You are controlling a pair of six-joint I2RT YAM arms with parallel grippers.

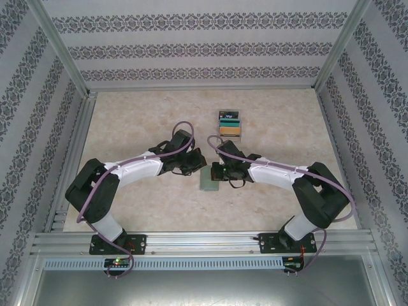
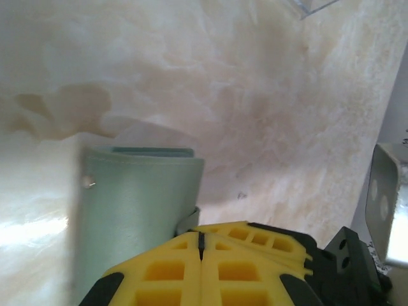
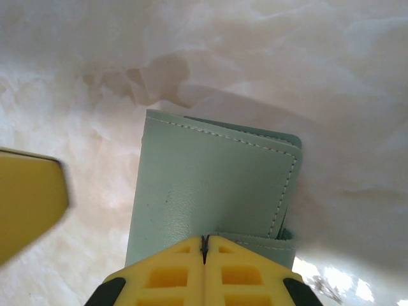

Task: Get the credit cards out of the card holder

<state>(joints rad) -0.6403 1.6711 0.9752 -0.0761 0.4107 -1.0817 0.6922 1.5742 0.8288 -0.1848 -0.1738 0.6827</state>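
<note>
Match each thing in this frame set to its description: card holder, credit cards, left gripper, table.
Things:
1. card holder
2. credit cards
3. left gripper
4. table

Descriptions:
A. pale, marbled surface
B. staggered pile, farther from the arm bases
C. shut, yellow fingers pressed together
D. dull green, lying flat

Pairs: 1-D, 2-B, 3-C, 4-A

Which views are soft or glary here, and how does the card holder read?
Left wrist: the card holder is soft-edged, with a bright glare patch on the table beside it. Right wrist: card holder sharp, stitching legible, minor glare at lower right. Top external: even light, credit cards small but distinct.
</note>
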